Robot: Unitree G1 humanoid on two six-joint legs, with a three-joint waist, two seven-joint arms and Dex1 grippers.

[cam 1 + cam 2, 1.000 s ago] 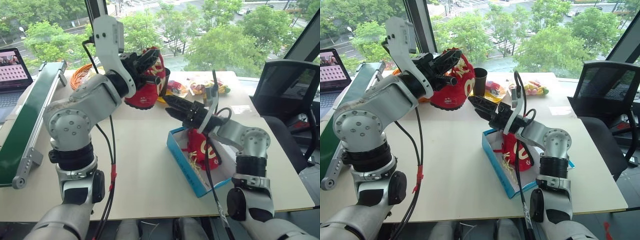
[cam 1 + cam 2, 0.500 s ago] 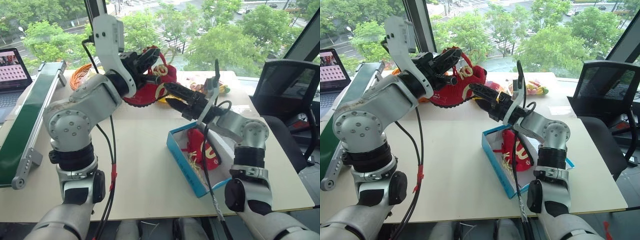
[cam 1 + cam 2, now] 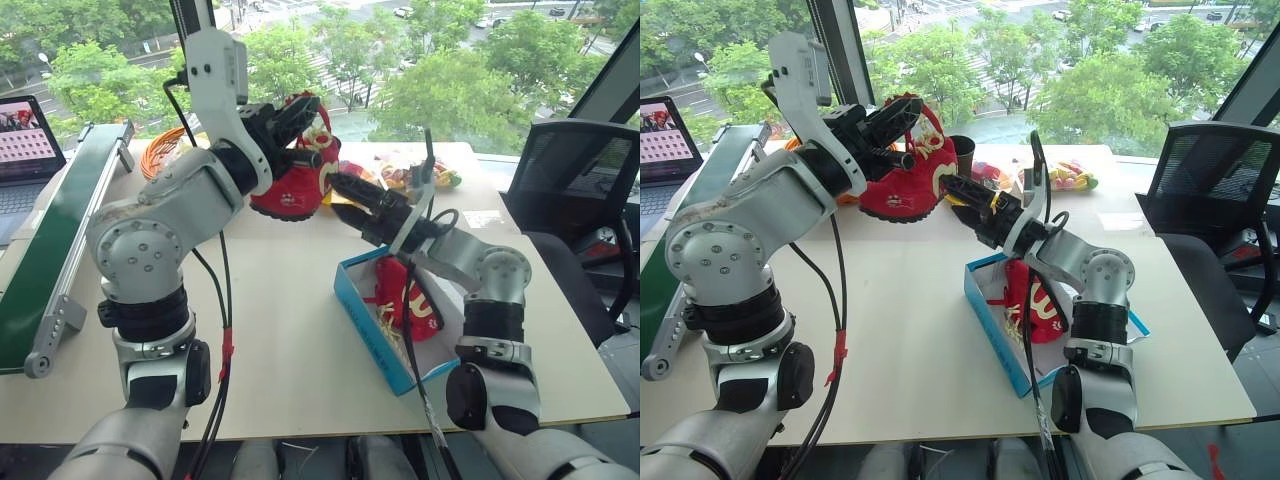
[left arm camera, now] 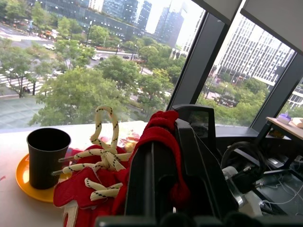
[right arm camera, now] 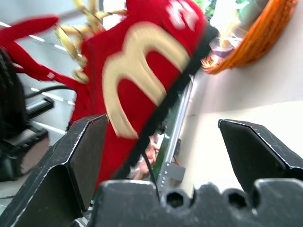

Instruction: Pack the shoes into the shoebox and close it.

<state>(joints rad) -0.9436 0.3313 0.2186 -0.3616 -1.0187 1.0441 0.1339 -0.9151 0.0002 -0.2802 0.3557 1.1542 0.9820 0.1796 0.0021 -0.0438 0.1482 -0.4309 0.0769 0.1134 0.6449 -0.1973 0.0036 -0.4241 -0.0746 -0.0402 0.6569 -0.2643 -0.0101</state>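
Observation:
My left gripper (image 3: 300, 135) is raised above the table and shut on the collar of one red shoe (image 3: 295, 185), which hangs from it with its cream laces (image 4: 102, 161) loose. The right gripper (image 3: 338, 196) is open and sits right at this shoe's toe. In the right wrist view the shoe (image 5: 142, 71) lies just beyond the spread fingers, and I cannot tell whether they touch it. The other red shoe (image 3: 405, 295) lies inside the open blue shoebox (image 3: 365, 320) on the table, under my right forearm. The lid is out of view.
A black cup (image 3: 962, 155) on an orange plate (image 4: 23, 177) stands behind the held shoe. Colourful bagged items (image 3: 420, 172) lie at the table's far edge. A green rail (image 3: 60, 230) and a laptop (image 3: 25, 140) are on the left, an office chair (image 3: 570, 190) on the right.
The right gripper has moved slightly up beside the hanging shoe's toe. The shoe swung towards it, then hung back. The left arm has stayed still.

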